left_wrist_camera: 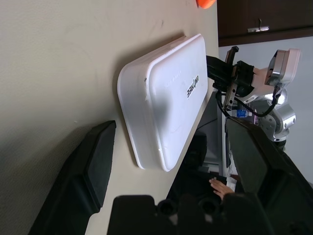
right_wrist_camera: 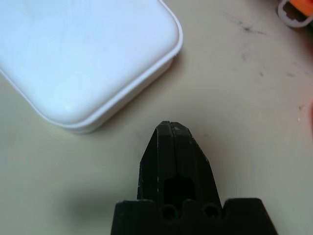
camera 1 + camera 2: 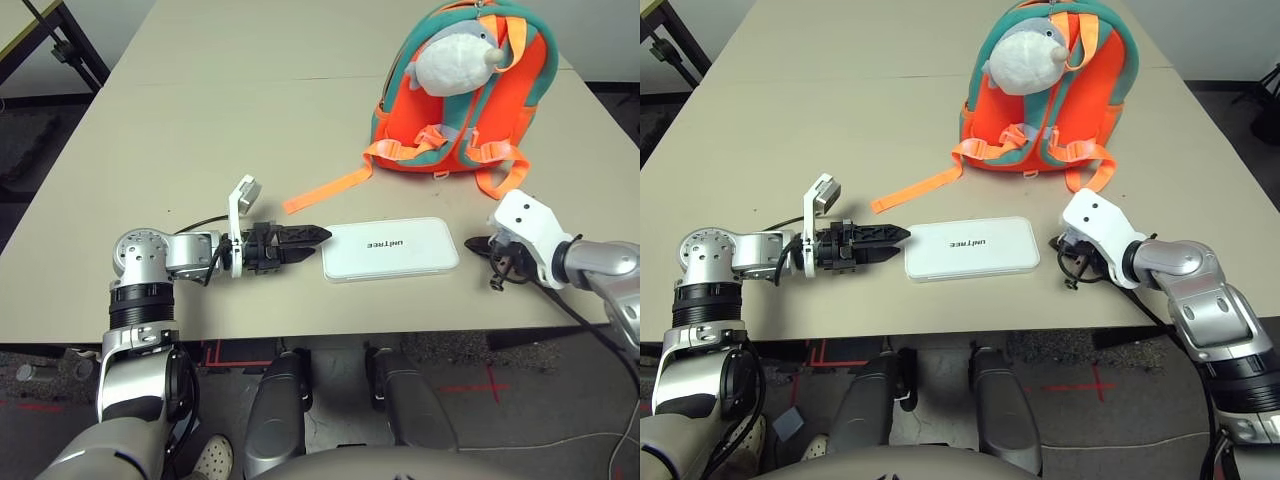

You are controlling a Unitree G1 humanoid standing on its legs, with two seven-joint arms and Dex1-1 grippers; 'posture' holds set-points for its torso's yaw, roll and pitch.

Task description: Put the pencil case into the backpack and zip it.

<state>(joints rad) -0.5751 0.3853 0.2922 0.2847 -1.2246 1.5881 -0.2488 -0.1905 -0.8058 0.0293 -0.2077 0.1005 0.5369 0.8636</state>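
Pencil case (image 3: 391,249) lying flat near bench (image 3: 200,120) front edge, flanked: left hand (image 3: 318,237) spread wide, right hand (image 2: 170,128) pinched closed, empty, likely bracing case end. Backpack (image 3: 470,90) standing behind.

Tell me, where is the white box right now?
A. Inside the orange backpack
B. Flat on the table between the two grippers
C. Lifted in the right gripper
B: the pencil case lies flat on the table, between the left gripper and right gripper, neither holding it.

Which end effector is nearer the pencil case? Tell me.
Left. The left end effector nearly touches the pencil case at its left end; the right end effector sits slightly off its right end.
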